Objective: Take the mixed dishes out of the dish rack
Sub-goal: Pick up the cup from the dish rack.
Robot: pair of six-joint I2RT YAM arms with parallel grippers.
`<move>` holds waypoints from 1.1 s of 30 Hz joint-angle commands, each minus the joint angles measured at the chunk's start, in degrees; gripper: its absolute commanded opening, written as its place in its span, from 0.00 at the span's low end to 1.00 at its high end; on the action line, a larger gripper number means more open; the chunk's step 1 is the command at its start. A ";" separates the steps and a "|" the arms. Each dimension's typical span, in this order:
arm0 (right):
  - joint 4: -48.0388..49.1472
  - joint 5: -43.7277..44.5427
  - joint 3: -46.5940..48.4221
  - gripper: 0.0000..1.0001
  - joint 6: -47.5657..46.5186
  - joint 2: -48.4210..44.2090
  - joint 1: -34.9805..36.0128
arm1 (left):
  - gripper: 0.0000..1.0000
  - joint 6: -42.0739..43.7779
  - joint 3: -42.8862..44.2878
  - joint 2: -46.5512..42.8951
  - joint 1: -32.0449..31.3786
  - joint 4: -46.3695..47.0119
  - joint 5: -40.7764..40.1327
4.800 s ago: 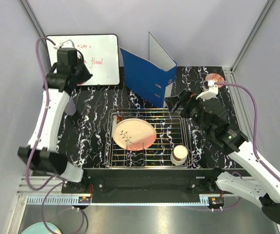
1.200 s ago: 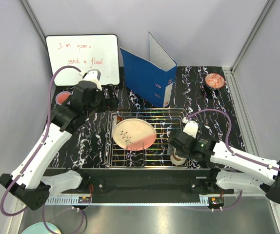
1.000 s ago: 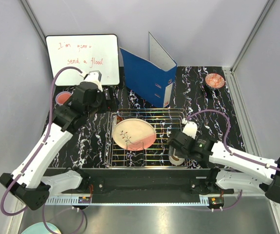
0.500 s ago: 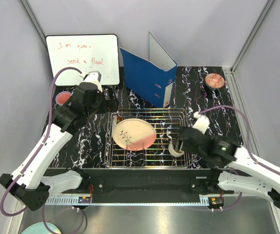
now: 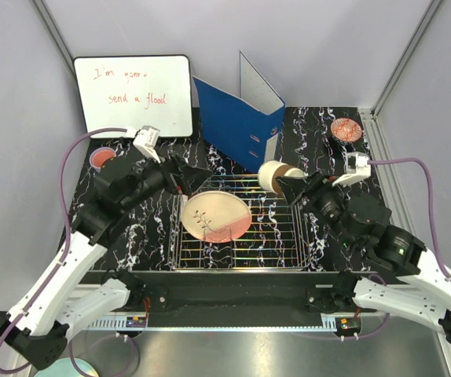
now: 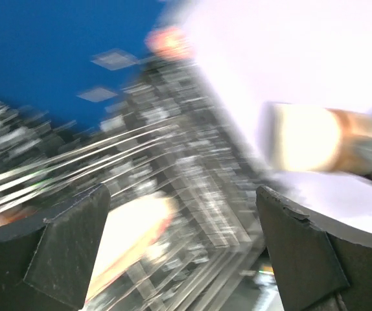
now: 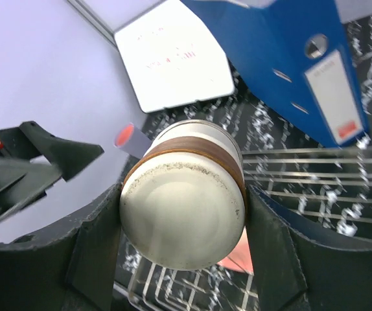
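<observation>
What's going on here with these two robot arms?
The right hand holds a cream-brown cup on its side, over the far edge of the dish rack. The left hand is open and empty, near the far left edge of the plate, which lies in the rack. A small red-patterned bowl sits on the table at the far right.

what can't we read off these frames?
- Top view: left tool covers the dish rack's far-left corner.
- Left wrist view: motion blur; rack and plate are smears.
- Right wrist view: only one end of the cup shows; its inside is hidden.
- Top view: whiteboard's first line too small to read.
</observation>
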 commanded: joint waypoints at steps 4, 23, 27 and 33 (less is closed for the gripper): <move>22.42 -22.43 -2.16 0.00 6.78 5.57 -14.49 | 0.99 -17.18 -4.97 1.21 0.35 36.95 25.58; 47.05 -47.16 -5.42 0.00 14.64 15.61 -21.63 | 0.99 -9.90 -4.63 0.78 5.00 28.19 17.50; 44.50 -47.85 -4.63 0.00 12.71 14.37 -21.63 | 0.99 -7.35 -2.61 1.47 6.42 25.54 15.55; 46.42 -52.96 -4.54 0.00 15.07 17.26 -21.63 | 0.99 -12.52 -3.04 4.46 6.42 33.35 20.74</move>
